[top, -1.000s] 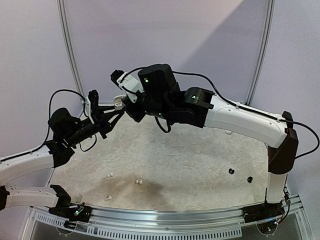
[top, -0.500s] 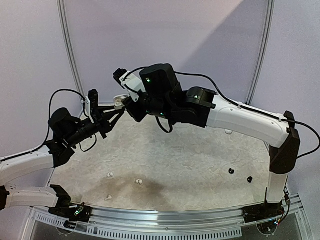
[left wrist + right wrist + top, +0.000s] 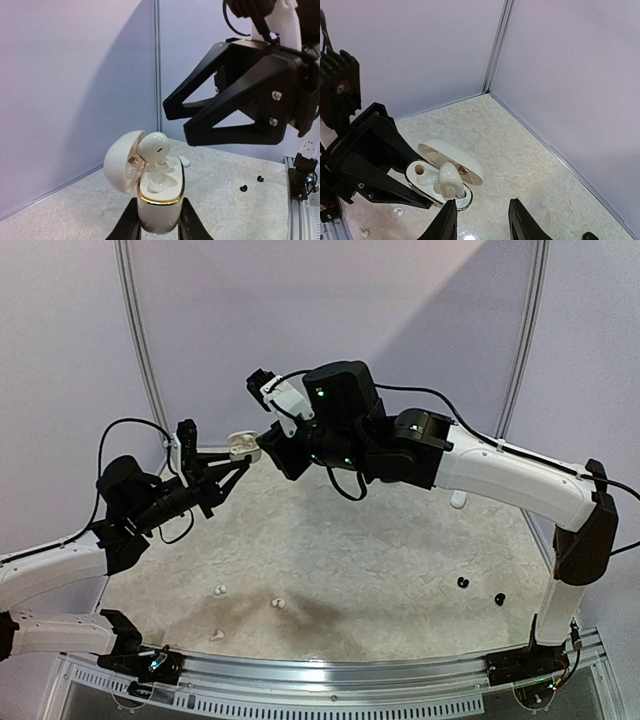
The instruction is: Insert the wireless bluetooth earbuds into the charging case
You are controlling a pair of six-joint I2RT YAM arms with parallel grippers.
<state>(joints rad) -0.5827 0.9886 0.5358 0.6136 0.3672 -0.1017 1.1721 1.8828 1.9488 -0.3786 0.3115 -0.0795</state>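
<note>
**Case held up in far-left corner, one bud in it**

The left gripper is clamped on the lower body of the white case and holds it upright in the air above the far-left part of the table, close to the left wall and its corner post. The lid stands hinged open toward the back wall. A white bud sits in the socket nearest the lid, its round head sticking up above the gold rim; the other socket is bare.

The right gripper hangs just beside and above the case, fingers spread and gripping nothing. It closes off the side away from the left wall, so room around the case is tight.

Three white buds lie loose near the front-left edge, and two black buds near the front right, all well apart from both grippers. The metal rail bounds the near edge.

A small mark inside the lid is too small to read.
</note>
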